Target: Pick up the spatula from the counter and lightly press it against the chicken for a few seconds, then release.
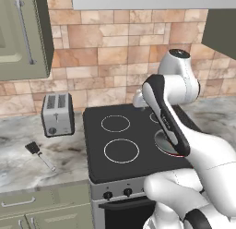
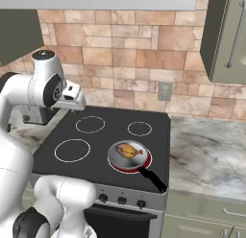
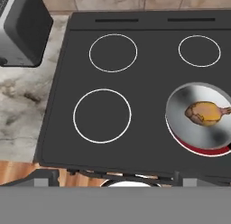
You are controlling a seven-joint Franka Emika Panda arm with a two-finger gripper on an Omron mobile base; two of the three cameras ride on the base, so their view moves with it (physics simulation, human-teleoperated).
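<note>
The spatula (image 1: 39, 154), with a black head and a thin grey handle, lies flat on the marble counter left of the stove. The browned chicken (image 2: 129, 150) (image 3: 205, 112) sits in a steel pan with a red rim (image 2: 115, 161) (image 3: 180, 128) on the front right burner. In the left base view the pan (image 1: 162, 141) is mostly hidden behind my arm. My gripper (image 2: 78, 103) hangs high over the front of the stove and looks down on the cooktop. Its tips stand wide apart at the bottom of the hand view, open with nothing between them. It is far from the spatula and the chicken.
A silver toaster (image 1: 57, 113) (image 3: 22, 29) stands on the counter behind the spatula. The black cooktop (image 1: 120, 170) has three bare burners. The pan's black handle (image 2: 153, 178) sticks out toward the stove's front edge. Wall cabinets (image 1: 23, 34) hang above the left counter.
</note>
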